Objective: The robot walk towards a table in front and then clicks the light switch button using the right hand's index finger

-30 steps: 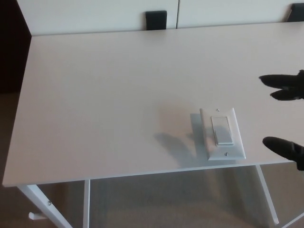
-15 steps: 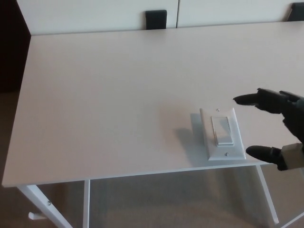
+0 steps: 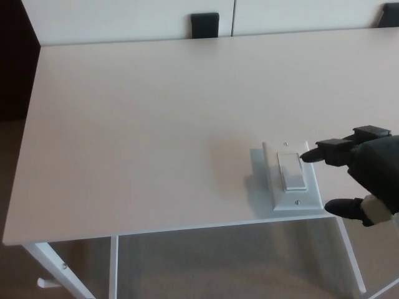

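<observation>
A: Surface first. What are you looking at?

B: Your table [image 3: 156, 124] is plain, pale and matte, on white legs. Brown floor [image 3: 12, 268] shows under it at the left, a pale wall behind the far edge, and two dark chair backs [image 3: 204, 25] just past that edge.

A: Where's the target?

B: The light switch [image 3: 292, 175] lies flat on the table near the front edge, toward your right. It's a white plate with a rocker in the middle and two screws.

A: And the robot hand?

B: The right robot hand [image 3: 365, 171] comes in from the right, holding nothing. Its index finger [image 3: 318, 154] is stretched out, tip at the rocker's upper right corner; the thumb sits apart, over the front edge.

A: Room to move? Any writing?

B: Wide bare tabletop left of the switch. No readable lettering.
</observation>
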Tool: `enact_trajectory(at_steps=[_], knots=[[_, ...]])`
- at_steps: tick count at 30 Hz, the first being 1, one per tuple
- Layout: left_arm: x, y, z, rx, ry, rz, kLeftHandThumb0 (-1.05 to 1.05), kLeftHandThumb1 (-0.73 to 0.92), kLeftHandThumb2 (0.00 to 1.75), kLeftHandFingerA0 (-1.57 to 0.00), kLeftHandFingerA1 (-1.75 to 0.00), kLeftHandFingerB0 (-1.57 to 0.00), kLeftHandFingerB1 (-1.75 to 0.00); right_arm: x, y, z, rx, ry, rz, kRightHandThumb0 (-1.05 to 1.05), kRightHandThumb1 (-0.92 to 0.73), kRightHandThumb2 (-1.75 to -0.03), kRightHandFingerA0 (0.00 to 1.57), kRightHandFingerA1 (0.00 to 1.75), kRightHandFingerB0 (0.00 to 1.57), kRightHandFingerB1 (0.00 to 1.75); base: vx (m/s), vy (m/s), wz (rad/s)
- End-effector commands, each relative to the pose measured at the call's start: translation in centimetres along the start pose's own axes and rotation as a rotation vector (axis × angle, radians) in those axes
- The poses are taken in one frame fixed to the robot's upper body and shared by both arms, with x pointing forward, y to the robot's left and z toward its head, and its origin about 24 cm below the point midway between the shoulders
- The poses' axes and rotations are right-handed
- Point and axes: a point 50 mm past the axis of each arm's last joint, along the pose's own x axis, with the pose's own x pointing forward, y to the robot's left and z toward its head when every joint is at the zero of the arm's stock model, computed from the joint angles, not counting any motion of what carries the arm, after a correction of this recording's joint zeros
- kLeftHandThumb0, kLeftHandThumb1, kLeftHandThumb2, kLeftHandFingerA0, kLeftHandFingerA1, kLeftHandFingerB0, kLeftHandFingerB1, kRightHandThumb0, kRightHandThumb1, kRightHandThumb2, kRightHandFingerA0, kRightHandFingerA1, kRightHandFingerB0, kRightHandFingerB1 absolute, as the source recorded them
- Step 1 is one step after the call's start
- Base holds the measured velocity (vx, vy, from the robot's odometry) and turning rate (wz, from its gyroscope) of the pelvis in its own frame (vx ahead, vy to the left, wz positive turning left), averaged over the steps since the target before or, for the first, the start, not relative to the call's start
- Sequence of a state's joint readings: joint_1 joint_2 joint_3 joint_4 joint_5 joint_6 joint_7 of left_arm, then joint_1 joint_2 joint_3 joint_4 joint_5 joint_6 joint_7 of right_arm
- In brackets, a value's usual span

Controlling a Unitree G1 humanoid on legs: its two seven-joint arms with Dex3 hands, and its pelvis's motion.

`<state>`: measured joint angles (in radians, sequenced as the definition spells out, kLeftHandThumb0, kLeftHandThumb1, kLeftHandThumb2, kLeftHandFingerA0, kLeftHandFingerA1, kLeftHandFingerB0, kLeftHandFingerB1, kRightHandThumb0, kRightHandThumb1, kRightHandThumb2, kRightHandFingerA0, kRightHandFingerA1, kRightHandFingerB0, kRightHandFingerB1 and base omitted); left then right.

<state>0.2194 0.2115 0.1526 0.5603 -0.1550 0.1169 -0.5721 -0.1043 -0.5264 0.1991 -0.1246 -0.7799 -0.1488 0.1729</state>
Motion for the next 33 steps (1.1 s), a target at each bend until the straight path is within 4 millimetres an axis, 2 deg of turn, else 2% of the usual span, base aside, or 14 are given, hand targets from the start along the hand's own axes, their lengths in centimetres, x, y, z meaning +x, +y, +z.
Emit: enact_trajectory(at_steps=[1,2,7,10,23,33], knots=[[-0.8,1.2,0.0,-0.032,0.034,0.002,-0.17,0.56,0.56,-0.48,-0.42,-0.35,-0.36,-0.2,-0.8,0.3,-0.248,-0.036,-0.048,-0.75,-0.6,-0.59,0.39,0.53,0.52,0.41,0.0,0.0,0.0],[-0.8,1.2,0.1,-0.022,0.034,-0.004,-0.19,0.56,0.56,-0.47,-0.42,-0.35,-0.36,-0.2,-0.9,0.5,-0.242,-0.049,-0.063,-0.74,-0.59,-0.59,0.44,0.5,0.55,0.39,0.0,0.0,0.0],[-0.6,1.2,0.2,-0.022,0.034,-0.005,-0.18,0.55,0.56,-0.5,-0.43,-0.37,-0.36,-0.3,-1.4,1.5,-0.261,-0.082,-0.092,-0.74,-0.59,-0.58,0.47,0.47,0.55,0.37,0.0,0.0,0.0],[-0.8,1.3,0.1,-0.027,0.037,0.002,-0.17,0.54,0.55,-0.5,-0.43,-0.38,-0.37,-0.4,-1.2,2.2,-0.27,-0.114,-0.091,-0.75,-0.6,-0.59,0.43,0.5,0.54,0.37,0.0,0.0,0.0],[-0.7,1.2,0.3,-0.019,0.043,-0.005,-0.18,0.55,0.56,-0.49,-0.42,-0.37,-0.36,0.2,-0.4,1.8,-0.327,-0.109,-0.043,-0.74,-0.6,-0.59,0.46,0.44,0.57,0.37,0.0,0.0,0.0],[-0.6,1.2,0.5,-0.018,0.038,-0.007,-0.21,0.5,0.6,-0.49,-0.45,-0.36,-0.4,0.6,0.4,1.6,-0.344,-0.112,-0.028,-0.76,-0.59,-0.59,0.47,0.45,0.59,0.37,0.0,0.0,0.0]])
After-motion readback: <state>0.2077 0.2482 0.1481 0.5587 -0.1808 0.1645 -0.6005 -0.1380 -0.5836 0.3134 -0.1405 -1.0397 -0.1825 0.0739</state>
